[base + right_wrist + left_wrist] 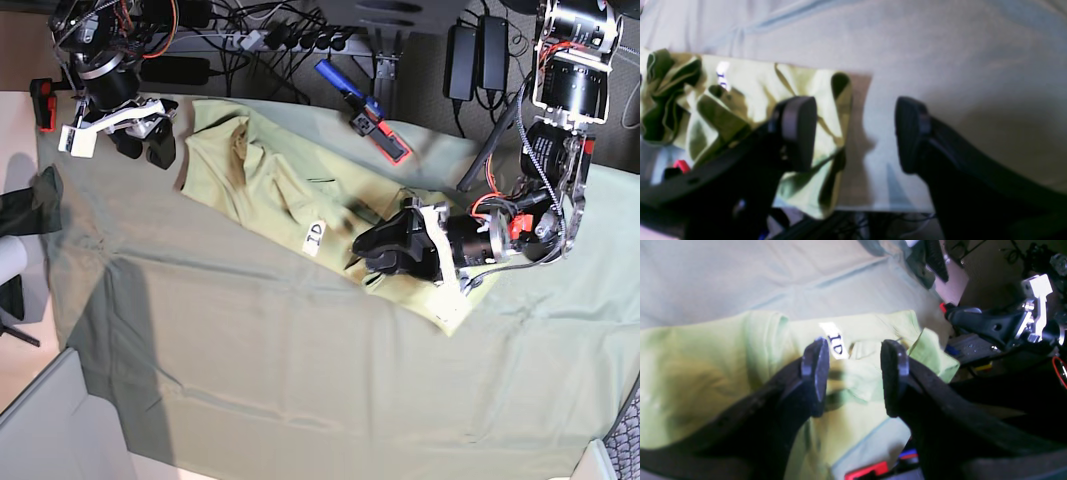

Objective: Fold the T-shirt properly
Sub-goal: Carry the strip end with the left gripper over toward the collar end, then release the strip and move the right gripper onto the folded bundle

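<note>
The left gripper [853,373] hangs spread over the T-shirt [706,373] near its white tag [835,341].

I see a dull grey-green tablecloth [250,380] covering the whole table. At the far edge, a power strip [250,40] and black adapters [478,60] lie among tangled cables. Light floor shows at the near left corner [40,430]
</note>
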